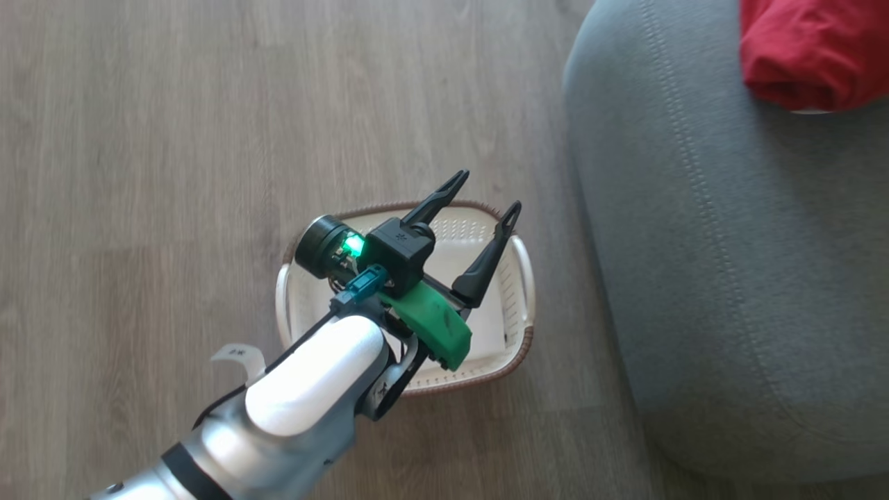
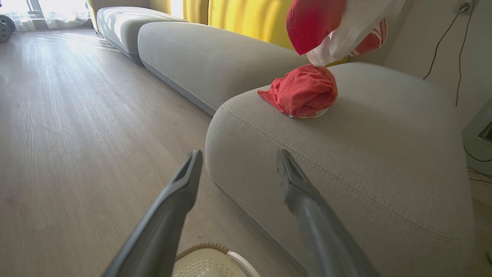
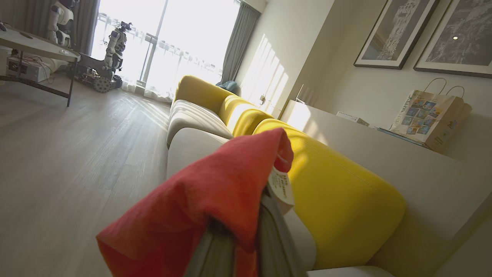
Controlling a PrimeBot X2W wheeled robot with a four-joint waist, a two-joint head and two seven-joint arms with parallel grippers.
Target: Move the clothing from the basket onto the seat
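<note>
Left pincer [image 1: 488, 191] spread apart beside the seat [image 1: 729, 278]; right pincer [image 3: 246, 234] clamped on clothing [image 3: 215, 184] hanging above that seat

Matt grey woven-cloth sofa cushion [image 1: 729, 278], stitched seam. Soft, crumpled bright red cloth garments [image 2: 301, 92]. Smooth cream perforated plastic basket [image 1: 512, 305], brown woven-look rim. Matt wood-grain plank floor [image 1: 173, 139]. Glossy white forearm shell [image 1: 312, 375].
</note>
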